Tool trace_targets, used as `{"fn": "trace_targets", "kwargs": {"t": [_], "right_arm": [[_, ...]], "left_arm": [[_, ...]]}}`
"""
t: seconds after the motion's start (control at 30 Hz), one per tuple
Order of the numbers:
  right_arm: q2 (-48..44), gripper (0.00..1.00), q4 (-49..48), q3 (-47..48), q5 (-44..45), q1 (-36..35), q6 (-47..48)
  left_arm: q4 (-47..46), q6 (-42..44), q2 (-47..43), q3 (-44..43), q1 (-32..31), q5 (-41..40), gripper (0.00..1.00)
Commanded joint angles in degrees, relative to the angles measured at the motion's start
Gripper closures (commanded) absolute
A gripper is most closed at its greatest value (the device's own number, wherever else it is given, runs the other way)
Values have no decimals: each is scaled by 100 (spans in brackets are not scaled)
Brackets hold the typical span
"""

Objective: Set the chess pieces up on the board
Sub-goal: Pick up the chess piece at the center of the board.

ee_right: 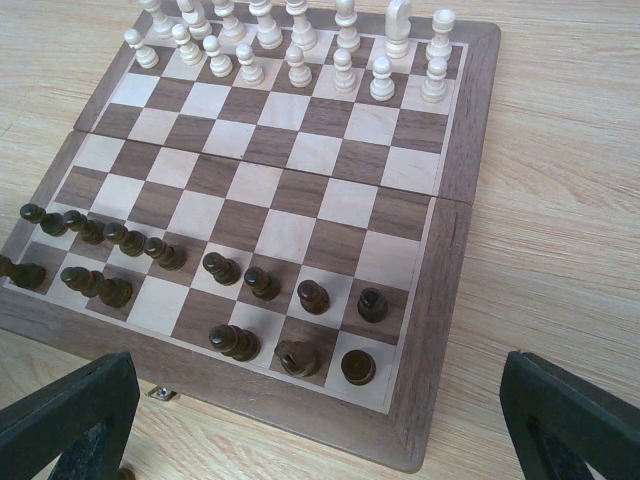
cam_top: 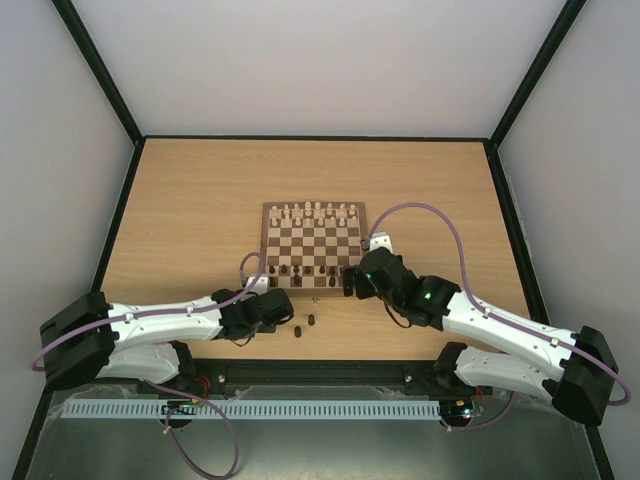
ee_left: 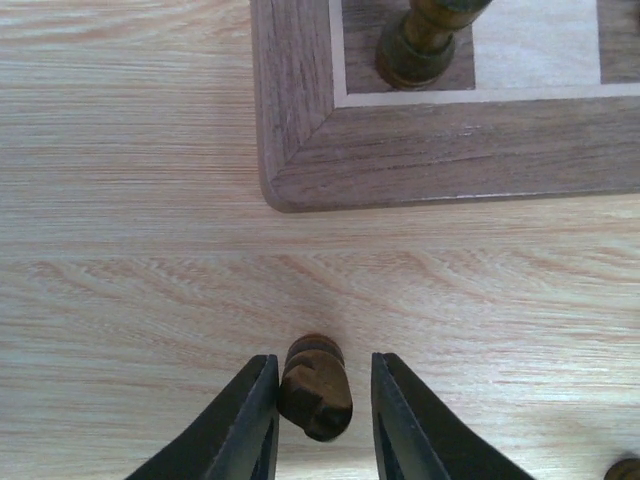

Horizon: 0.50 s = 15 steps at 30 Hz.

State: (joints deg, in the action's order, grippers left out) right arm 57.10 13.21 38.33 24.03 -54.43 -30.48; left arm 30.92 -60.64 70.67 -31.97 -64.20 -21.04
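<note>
Pale wood table (cam_top: pixel 180 220), dark-framed enclosure around it.

Overhead: board (cam_top: pixel 266 240) sits mid-table. Left gripper (cam_top: pixel 283 303) is low, just off the board's near left corner. Right gripper (cam_top: pixel 352 281) is at its near right corner. Two loose dark pieces (cam_top: pixel 311 320) lie just off the board's near edge.

Left wrist: jaws stand narrow around a dark piece (ee_left: pixel 315 390) standing upright on the table, just off the board's corner. One finger (ee_left: pixel 250 420) touches it and a sliver of gap shows at the other, so I don't count it as gripped.

Right wrist: fingers spread wide, nothing held, above the board's near edge. The board's near rows hold dark men with gaps in the back row. Cream pieces (ee_right: pixel 300 50) line the far side.

Risks, my reading: the piece is rounded and standing upright, so an uneven pinch could tip it or squirt it out. Lifted at a tilt, it may not stand on its square. The near rows are crowded, so a finger could topple neighbours. Both arms sit close at the board's near edge and could clash.
</note>
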Motion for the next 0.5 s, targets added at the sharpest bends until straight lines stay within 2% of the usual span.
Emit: {"fn": "trace_targets", "kwargs": {"t": [0.0,0.13,0.47], "right_arm": [[-59,0,-63,-72,9,17,-47],[-65,0,-64,-79,-12,12,-46],[-100,1,-56,-88,-13,17,-55]], "left_arm": [[2,8,69,-55,4,-32,74],[14,24,67,-80,-1,-39,80],[399,232,29,-663,-15,-158,84]]}}
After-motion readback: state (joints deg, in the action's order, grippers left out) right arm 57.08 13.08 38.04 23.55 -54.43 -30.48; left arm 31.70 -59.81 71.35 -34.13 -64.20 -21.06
